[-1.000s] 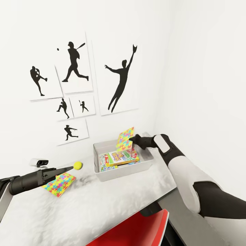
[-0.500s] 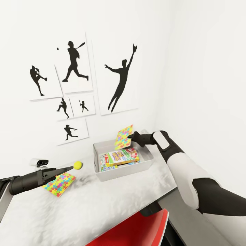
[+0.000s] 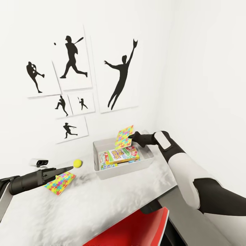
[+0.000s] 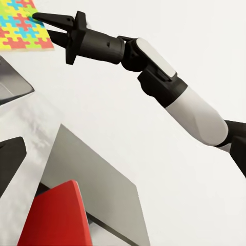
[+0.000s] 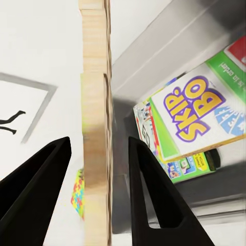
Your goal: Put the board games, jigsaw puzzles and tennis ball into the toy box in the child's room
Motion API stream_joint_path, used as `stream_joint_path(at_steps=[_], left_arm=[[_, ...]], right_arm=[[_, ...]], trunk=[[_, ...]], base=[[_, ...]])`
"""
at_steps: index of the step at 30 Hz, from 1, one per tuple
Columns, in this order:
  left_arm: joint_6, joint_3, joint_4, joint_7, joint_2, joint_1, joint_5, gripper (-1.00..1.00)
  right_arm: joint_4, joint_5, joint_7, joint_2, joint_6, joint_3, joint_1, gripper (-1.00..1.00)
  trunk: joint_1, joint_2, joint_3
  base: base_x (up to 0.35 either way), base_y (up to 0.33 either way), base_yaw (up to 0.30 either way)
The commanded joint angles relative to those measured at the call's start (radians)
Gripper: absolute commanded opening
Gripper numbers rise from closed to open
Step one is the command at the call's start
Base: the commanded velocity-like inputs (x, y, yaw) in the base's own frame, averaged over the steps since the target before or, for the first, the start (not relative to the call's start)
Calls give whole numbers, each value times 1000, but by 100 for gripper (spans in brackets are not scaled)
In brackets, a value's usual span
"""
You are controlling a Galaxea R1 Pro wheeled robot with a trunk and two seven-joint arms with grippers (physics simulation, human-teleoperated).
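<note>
White wall pictures (image 3: pixel 119 77) look over the pale table (image 3: pixel 102 201). The right gripper (image 3: pixel 130 137) pinches one jigsaw puzzle (image 3: pixel 123 137) edge-on between its fingers, now hanging right above the toy box (image 3: pixel 102 172), so release looks close. Board games (image 3: pixel 119 155) lie inside. The left gripper (image 3: pixel 70 168) looks empty, fingers wide open; second puzzle (image 3: pixel 60 182) and tennis ball (image 3: pixel 77 163) wait nearby.
</note>
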Motion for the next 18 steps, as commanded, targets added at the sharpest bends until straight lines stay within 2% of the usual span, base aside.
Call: stream_joint_path(at_steps=[1, 18], left_arm=[[11, 0, 0, -2, 0, -1, 1, 100], [11, 1, 0, -3, 0, -1, 1, 100]], right_arm=[[0, -1, 1, -1, 2, 2, -1, -100], [0, -1, 2, 3, 1, 5, -1, -100]], trunk=[[1, -2, -4], [1, -2, -32]], base=[[0, 0, 0], [0, 0, 0]])
